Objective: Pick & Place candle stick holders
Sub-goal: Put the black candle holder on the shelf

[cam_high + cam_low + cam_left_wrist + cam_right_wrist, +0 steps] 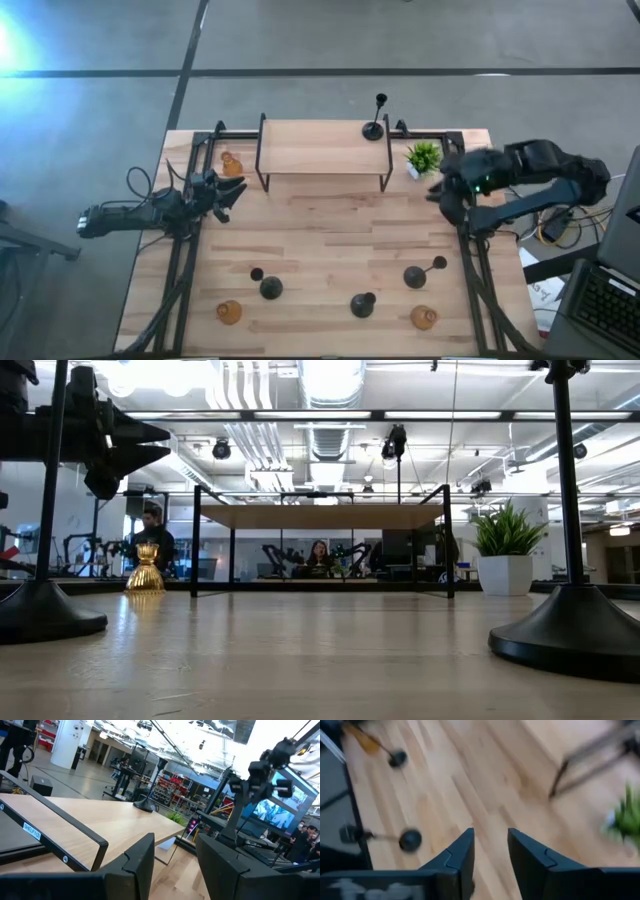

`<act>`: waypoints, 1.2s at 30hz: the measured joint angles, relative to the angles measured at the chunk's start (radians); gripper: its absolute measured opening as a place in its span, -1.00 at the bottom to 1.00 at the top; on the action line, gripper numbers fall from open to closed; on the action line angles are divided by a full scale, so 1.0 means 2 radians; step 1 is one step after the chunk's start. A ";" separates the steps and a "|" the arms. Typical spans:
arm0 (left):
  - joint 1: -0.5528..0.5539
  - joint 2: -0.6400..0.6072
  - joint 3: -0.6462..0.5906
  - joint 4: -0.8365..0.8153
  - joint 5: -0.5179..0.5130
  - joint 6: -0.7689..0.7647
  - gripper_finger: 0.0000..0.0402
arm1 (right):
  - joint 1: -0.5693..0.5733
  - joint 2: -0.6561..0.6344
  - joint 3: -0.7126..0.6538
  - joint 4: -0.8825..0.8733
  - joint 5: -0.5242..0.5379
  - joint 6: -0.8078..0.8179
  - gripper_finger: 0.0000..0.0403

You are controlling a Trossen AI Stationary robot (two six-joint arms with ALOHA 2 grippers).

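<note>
One black candle stick holder [374, 128] stands on its round base at the right end of the wooden shelf [322, 148]; it also shows in the left wrist view [147, 805]. Three more black holders [268, 286] [362, 304] [418, 274] stand on the table's near part, with amber holders [229, 312] [424, 318] beside them. A third amber holder [230, 163] stands left of the shelf. My left gripper [232, 192] is open and empty near the shelf's left legs. My right gripper [438, 190] is mostly closed and empty near the shelf's right legs, by the plant.
A small green potted plant [423, 158] stands right of the shelf, close to my right gripper. Black frame rails [180, 270] [478, 280] run along the table's left and right sides. Bare wood lies in the middle [330, 230]. People show in the room behind [318, 555].
</note>
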 joint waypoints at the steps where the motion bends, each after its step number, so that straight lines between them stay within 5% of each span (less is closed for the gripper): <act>1: 0.000 0.000 0.000 0.000 0.000 0.000 -0.26 | 0.017 0.001 0.000 -0.014 0.006 0.021 -0.52; 14: 0.000 0.000 0.000 0.000 0.000 0.001 -0.26 | 0.182 -0.010 -0.001 -0.042 0.075 0.162 -0.83; 25: 0.000 0.000 0.000 -0.002 0.000 0.001 -0.26 | 0.277 -0.029 -0.017 -0.056 0.106 0.092 -0.96; 36: 0.000 0.000 0.000 -0.002 0.000 0.001 -0.26 | 0.341 -0.144 -0.103 -0.024 0.103 0.036 -0.96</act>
